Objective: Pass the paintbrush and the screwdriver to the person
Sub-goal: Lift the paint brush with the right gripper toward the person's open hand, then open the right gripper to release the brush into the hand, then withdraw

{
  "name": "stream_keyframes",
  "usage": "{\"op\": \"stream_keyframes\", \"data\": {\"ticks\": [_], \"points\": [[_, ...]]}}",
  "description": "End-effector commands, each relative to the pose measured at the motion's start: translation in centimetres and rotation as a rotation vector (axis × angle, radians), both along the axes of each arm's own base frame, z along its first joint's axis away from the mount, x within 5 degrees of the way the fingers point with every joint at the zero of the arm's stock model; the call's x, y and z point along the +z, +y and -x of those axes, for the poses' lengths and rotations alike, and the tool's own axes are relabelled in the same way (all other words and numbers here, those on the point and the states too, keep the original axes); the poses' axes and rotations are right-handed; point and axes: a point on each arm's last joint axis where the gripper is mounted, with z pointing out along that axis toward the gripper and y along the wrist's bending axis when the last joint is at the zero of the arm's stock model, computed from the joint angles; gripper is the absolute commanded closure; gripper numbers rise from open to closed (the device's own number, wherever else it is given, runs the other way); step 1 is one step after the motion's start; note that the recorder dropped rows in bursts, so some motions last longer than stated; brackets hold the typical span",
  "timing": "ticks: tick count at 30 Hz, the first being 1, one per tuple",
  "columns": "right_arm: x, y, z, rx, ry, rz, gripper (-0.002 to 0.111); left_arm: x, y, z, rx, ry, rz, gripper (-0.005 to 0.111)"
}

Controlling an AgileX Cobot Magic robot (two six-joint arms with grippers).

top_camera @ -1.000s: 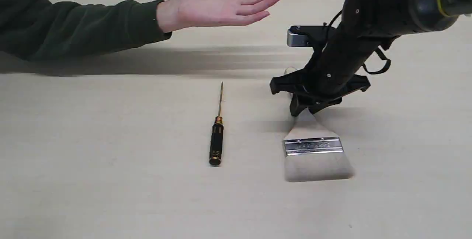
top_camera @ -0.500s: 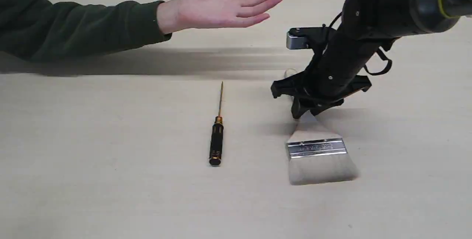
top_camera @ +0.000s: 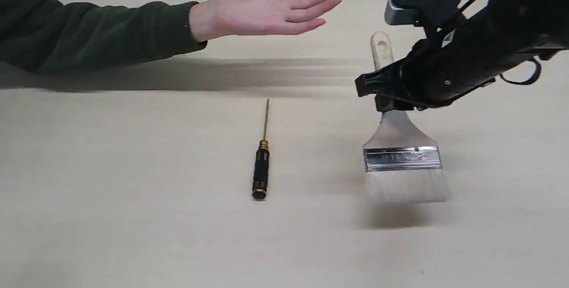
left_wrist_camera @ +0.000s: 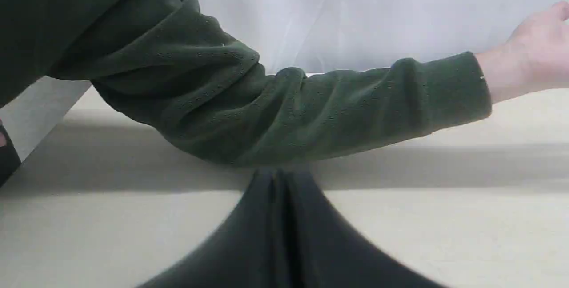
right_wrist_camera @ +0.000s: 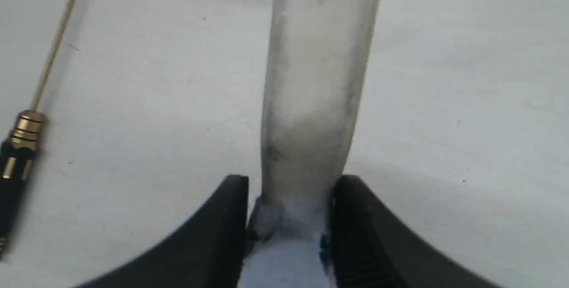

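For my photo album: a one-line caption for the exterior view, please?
Right gripper holds the paintbrush above the table; screwdriver lies nearby, hand open.

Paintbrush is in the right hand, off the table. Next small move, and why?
Probably carry the paintbrush across toward the person's open palm, up-left in the exterior view. The right hand is shut on the wooden handle, the bristles hang clear of the table with a shadow beneath, and the palm is open and empty. The screwdriver lies untouched and can follow.

The wide flat paintbrush (top_camera: 402, 159) has a glossy metal ferrule and pale wood handle; the beige surface (top_camera: 133, 226) looks matt.
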Motion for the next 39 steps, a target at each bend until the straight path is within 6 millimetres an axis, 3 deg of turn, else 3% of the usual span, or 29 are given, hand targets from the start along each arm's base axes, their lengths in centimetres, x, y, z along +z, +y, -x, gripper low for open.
{"op": "stream_keyframes", "data": {"ticks": [1,6,13,24,30,39], "points": [[2.7,-0.3,1.0,-0.012,-0.098,-0.039,0.104,0.0,0.0,0.0,-0.007,-0.011,0.003,0.107],[5.8,-0.3,1.2,-0.034,-0.223,-0.102,0.104,0.0,0.0,0.0,-0.007,-0.011,0.003,0.107],[8.9,0.5,-0.4,-0.011,-0.292,-0.131,0.104,0.0,0.0,0.0,-0.007,-0.011,0.003,0.107],[12.3,5.6,-4.5,0.092,-0.427,-0.183,0.104,0.0,-0.1,0.0,-0.007,-0.011,0.005,0.107],[11.4,7.2,-8.1,0.093,-0.403,-0.184,0.104,0.0,-0.1,0.0,-0.007,-0.011,0.005,0.107],[8.1,9.2,-12.5,0.099,-0.301,-0.168,0.104,0.0,-0.1,0.0,-0.007,-0.011,0.005,0.107]]}}
